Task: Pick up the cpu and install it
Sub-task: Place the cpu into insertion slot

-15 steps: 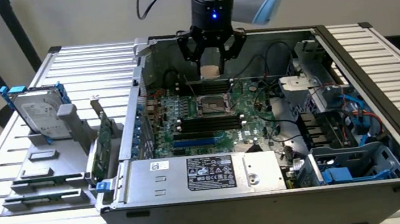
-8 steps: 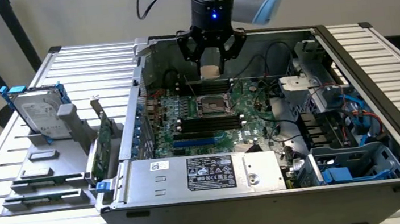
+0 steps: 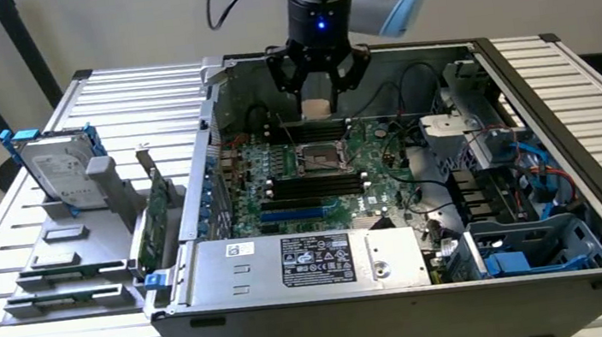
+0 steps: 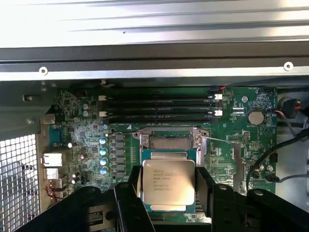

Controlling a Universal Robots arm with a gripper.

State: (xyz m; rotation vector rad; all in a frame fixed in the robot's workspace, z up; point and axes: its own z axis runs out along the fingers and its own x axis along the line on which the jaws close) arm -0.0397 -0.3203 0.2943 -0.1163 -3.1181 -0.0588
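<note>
The cpu (image 4: 168, 186) is held in the gripper (image 4: 168, 192), silver top with printing facing the wrist camera. One black finger (image 4: 131, 193) presses on each of two opposite edges, so the gripper is clenched on the chip. In the exterior view the cpu (image 3: 319, 107) shows as a small pale piece between the jaws of the gripper (image 3: 319, 97), in the upper middle of the frame, above the far part of the board (image 3: 385, 177) inside the open case (image 3: 570, 114).

The socket (image 3: 320, 159) lies lower in that frame than the gripper, in the middle of the board and apart from the chip. In the wrist view the socket (image 4: 168, 142) sits just beyond the chip's free edge, between it and the memory slots (image 4: 159, 108).

The chip is almost square. Its edges look parallel to the socket frame, so I judge the turn about right. The offset remaining is along the line from cpu to socket, and downward.
</note>
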